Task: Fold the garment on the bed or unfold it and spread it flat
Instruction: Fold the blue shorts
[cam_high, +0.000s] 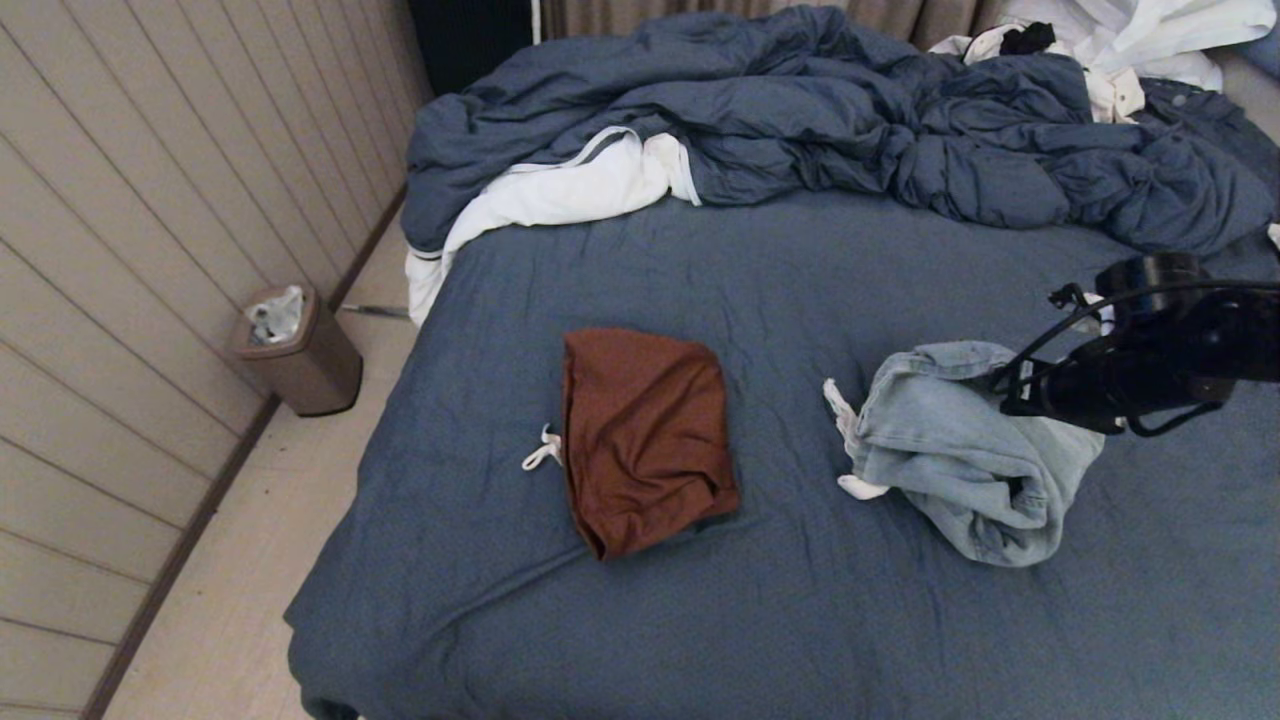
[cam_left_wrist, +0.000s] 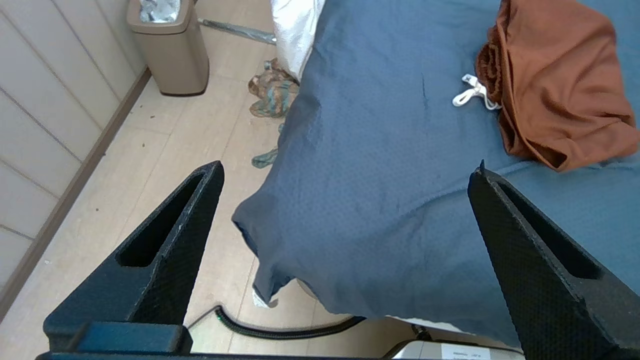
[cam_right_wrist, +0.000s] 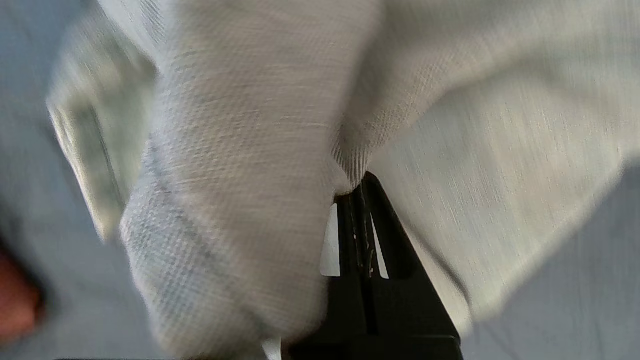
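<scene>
On the right half of the bed (cam_high: 700, 620) a crumpled light-blue denim garment (cam_high: 960, 460) rests partly lifted. My right gripper (cam_high: 1005, 390) comes in from the right and is shut on its upper fold. In the right wrist view the gripper (cam_right_wrist: 357, 185) pinches the pale cloth (cam_right_wrist: 240, 150), which fills most of that view. A brown garment (cam_high: 645, 435) with a white drawstring lies folded at the bed's middle left. My left gripper (cam_left_wrist: 348, 165) hangs open and empty above the sheet (cam_left_wrist: 375, 175) at the bed's near left corner, with the brown garment (cam_left_wrist: 555, 85) beyond it.
A bunched blue duvet (cam_high: 850, 120) with white lining lies across the far side of the bed, with white clothing (cam_high: 1130, 40) at the far right. A tan bin (cam_high: 300, 350) stands on the floor by the left wall. A rag (cam_left_wrist: 272, 92) and a black cable (cam_left_wrist: 280, 330) lie on the floor.
</scene>
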